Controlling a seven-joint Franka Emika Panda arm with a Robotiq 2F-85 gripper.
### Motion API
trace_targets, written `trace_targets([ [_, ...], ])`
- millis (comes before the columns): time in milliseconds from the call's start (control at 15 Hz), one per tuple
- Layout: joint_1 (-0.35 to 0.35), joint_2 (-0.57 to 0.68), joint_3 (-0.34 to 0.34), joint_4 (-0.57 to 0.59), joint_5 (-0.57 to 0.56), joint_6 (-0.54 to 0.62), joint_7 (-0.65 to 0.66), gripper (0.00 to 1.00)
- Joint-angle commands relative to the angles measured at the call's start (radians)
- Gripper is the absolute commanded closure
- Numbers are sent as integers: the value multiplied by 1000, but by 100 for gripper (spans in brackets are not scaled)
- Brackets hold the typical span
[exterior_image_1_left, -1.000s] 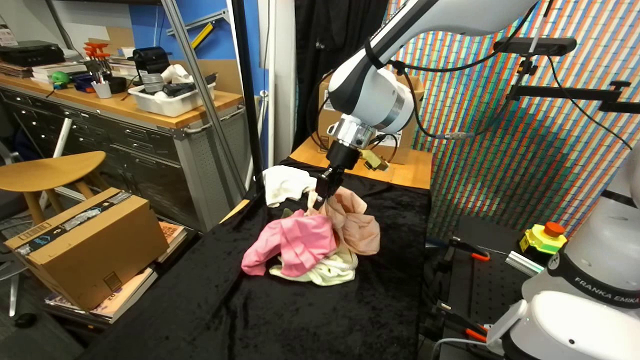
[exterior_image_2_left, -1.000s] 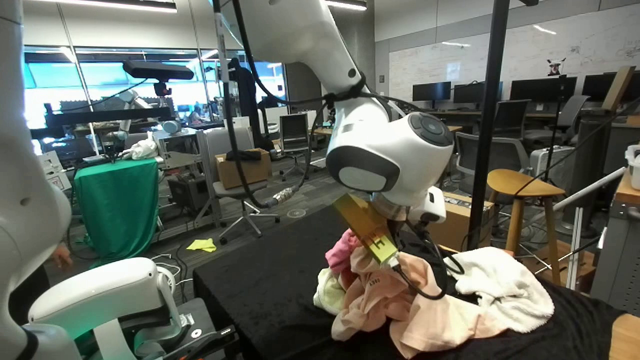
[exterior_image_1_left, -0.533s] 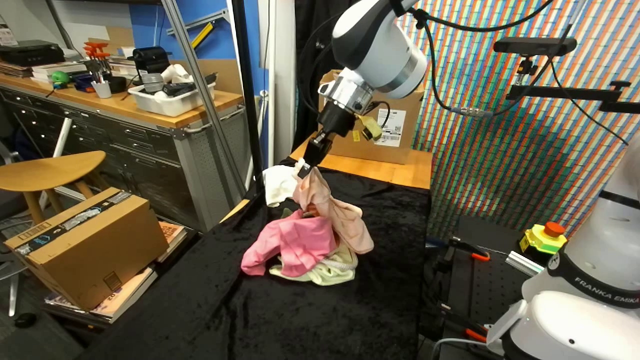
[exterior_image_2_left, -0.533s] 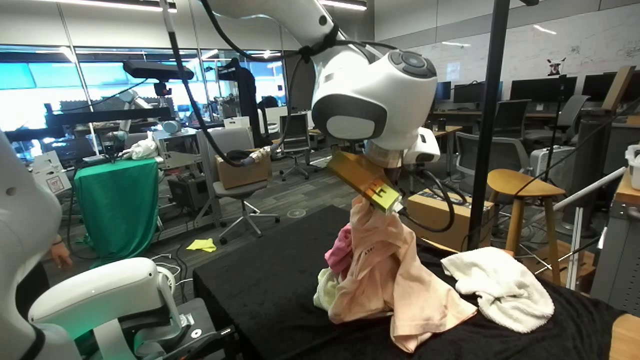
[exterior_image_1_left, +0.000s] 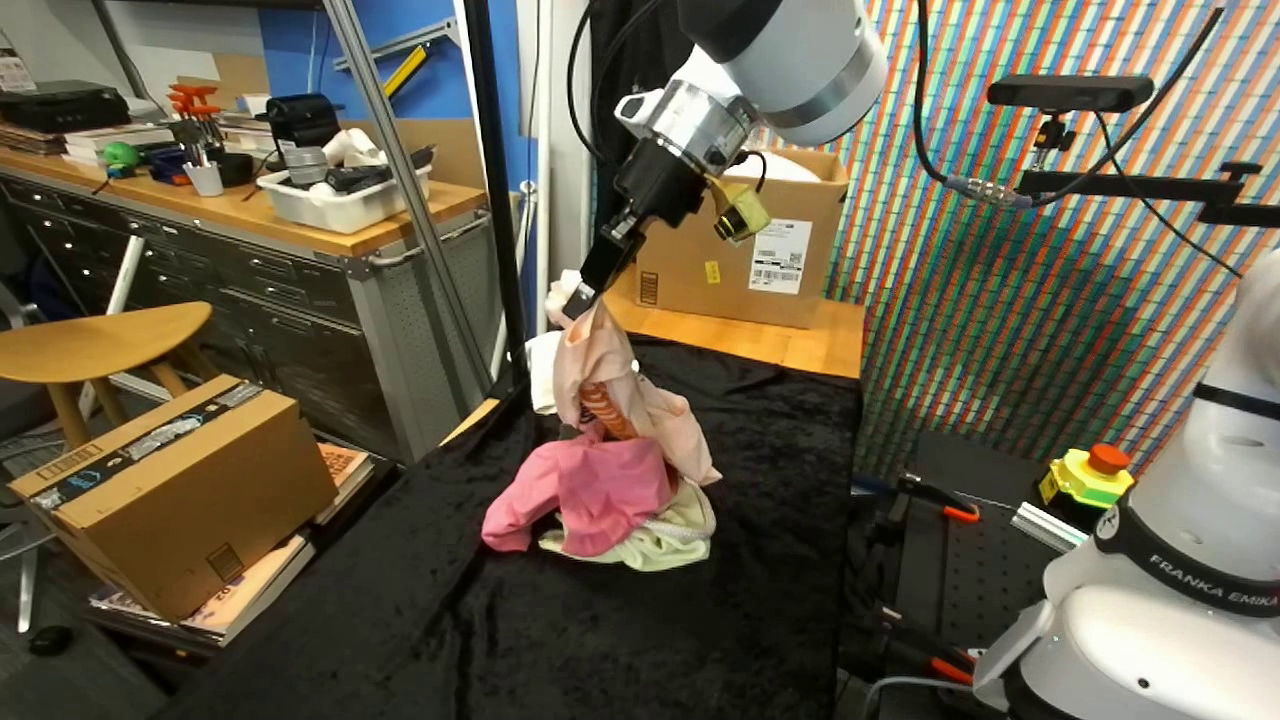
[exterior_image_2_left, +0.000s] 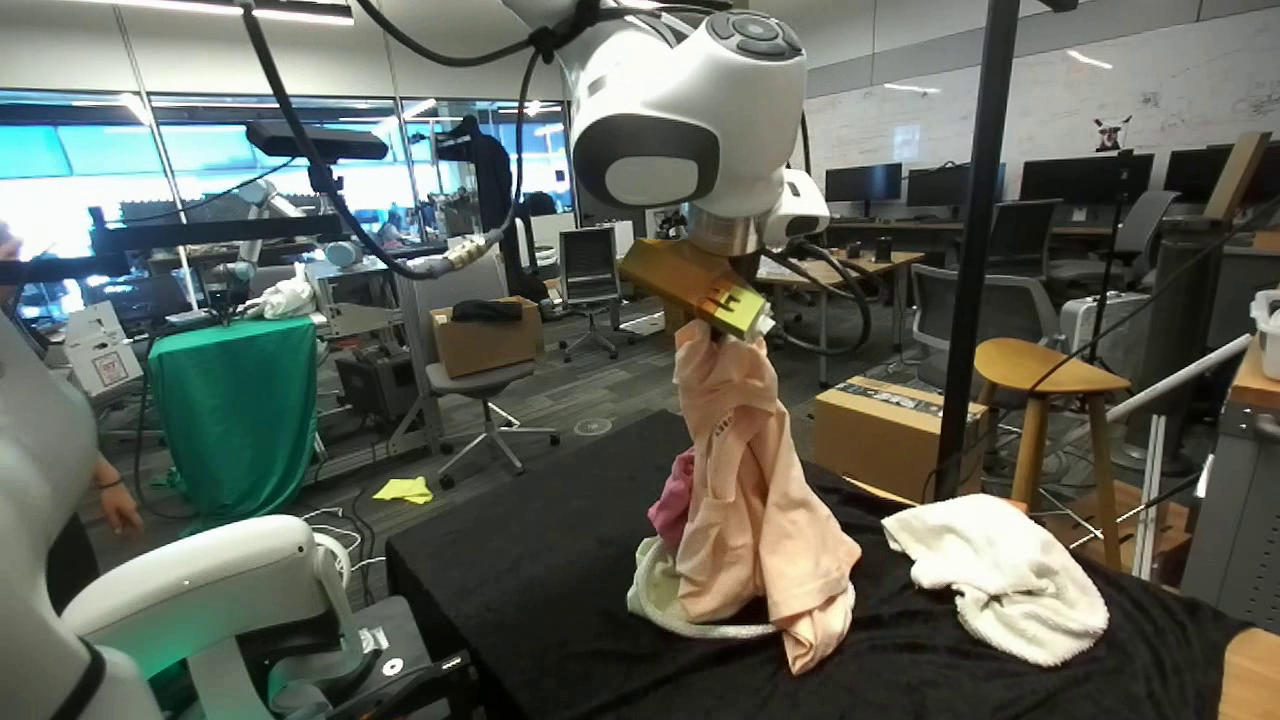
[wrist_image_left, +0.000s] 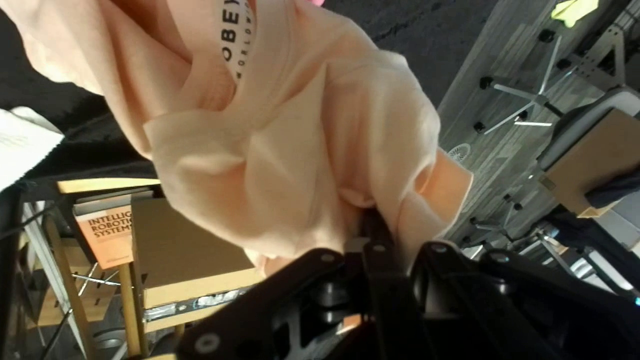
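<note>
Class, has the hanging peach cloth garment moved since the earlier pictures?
Yes: in an exterior view, the peach cloth garment has moved up and away from the upright black metal pole.

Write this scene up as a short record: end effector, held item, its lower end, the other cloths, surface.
End effector: shut on the peach garment
Held item: peach garment with dark lettering, gripped near its top
Lower end: hanging by the pink and pale green cloths; contact with the surface unclear
Pink cloth: lying on the pale green cloth
White cloth: lying apart from the garment
Surface: black cloth
</note>
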Motion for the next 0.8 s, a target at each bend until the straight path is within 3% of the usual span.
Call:
trace_targets([
  [0,67,-7,-2,20,-34,4,35,91],
  [400,113,132,6,39,-163,16,152,91],
  [467,116,157,8,39,-189,25,169,65],
  [600,113,184,9,41,-228,21,199,62],
  [733,108,200,12,40,-257,25,225,47],
])
